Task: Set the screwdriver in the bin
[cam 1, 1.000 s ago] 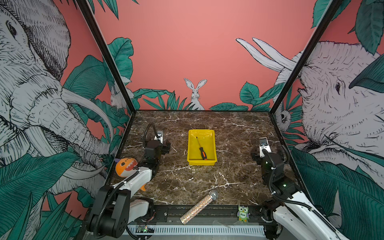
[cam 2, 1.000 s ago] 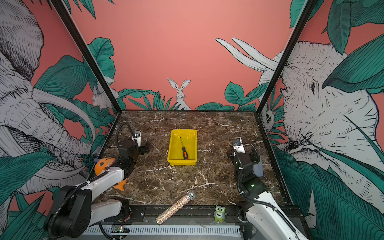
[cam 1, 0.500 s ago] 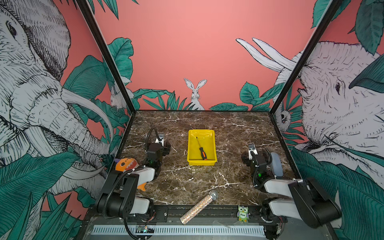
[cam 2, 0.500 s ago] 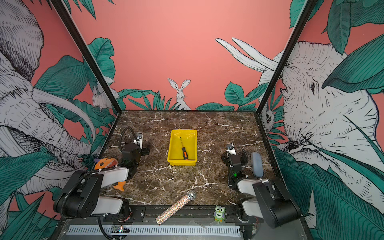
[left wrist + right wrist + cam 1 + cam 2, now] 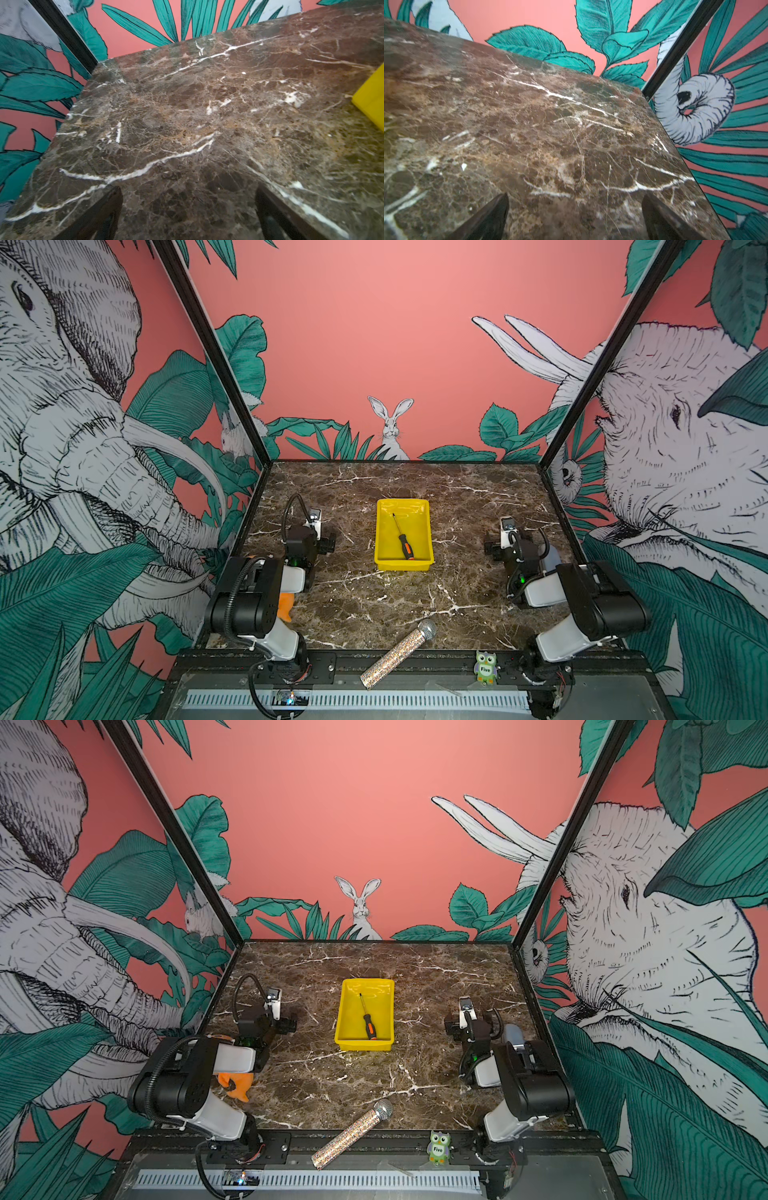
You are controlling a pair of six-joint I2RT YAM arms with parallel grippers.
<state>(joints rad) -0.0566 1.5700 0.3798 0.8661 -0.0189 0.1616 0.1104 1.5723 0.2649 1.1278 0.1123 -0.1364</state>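
Yellow bin (image 5: 403, 565) holds screwdriver (image 5: 404, 542), well apart from right gripper (image 5: 575, 196).

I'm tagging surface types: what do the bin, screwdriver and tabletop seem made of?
Bin: glossy yellow plastic, judging by its highlights.
Screwdriver: thin dark metal shaft; black-and-orange handle, probably plastic or rubber.
Tabletop: polished brown marble look, white veins; maybe laminate.
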